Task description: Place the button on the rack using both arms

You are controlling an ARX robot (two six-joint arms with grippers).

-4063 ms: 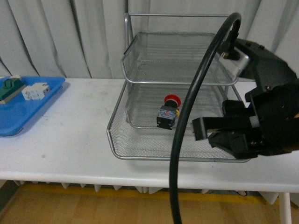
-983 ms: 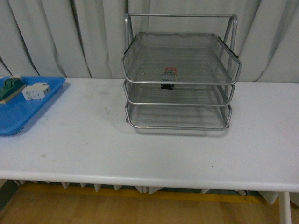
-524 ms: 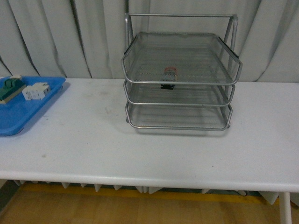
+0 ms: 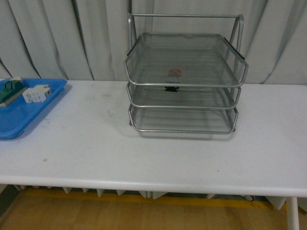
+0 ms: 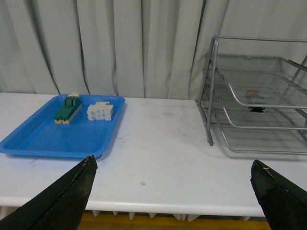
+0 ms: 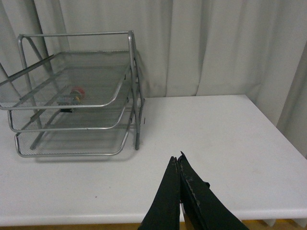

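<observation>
Blue tray (image 4: 19, 115): far left on the table (image 4: 153, 153), well apart from the rack. I see a green-and-cream terminal block (image 4: 9, 90) and a white blocky component (image 4: 36, 94) lying in it. Neither is my concern.

Left gripper (image 5: 172, 191): absent from the front view. In its own wrist view the two fingertips (image 5: 72, 191) stand wide apart at the frame's lower corners, nothing between them. It hangs clear of the table, facing tray and rack.

Rack (image 4: 184, 84): three mesh tiers stacked flush, toward the back of the table, right of centre, in front of the curtain (image 4: 72, 38).

Button (image 4: 174, 76): inside the rack, seen through the mesh. Red cap showing, black body below it. I read it as sitting on the middle tier, under the top tray, though the mesh blurs this. Both wrist views agree: (image 5: 253, 95) and (image 6: 72, 96).

Right gripper (image 6: 178, 191): not in the front view. Its wrist view shows the fingers pressed together with no gap, holding nothing, high over bare table, well to the rack's right.

Step in hand: my judgement is that placement is done. The button rests in the rack and both arms are pulled away.

Next move: little left, I think. Check the button sits stable on the mesh, then hold both arms parked. No reach into the rack needed.
</observation>
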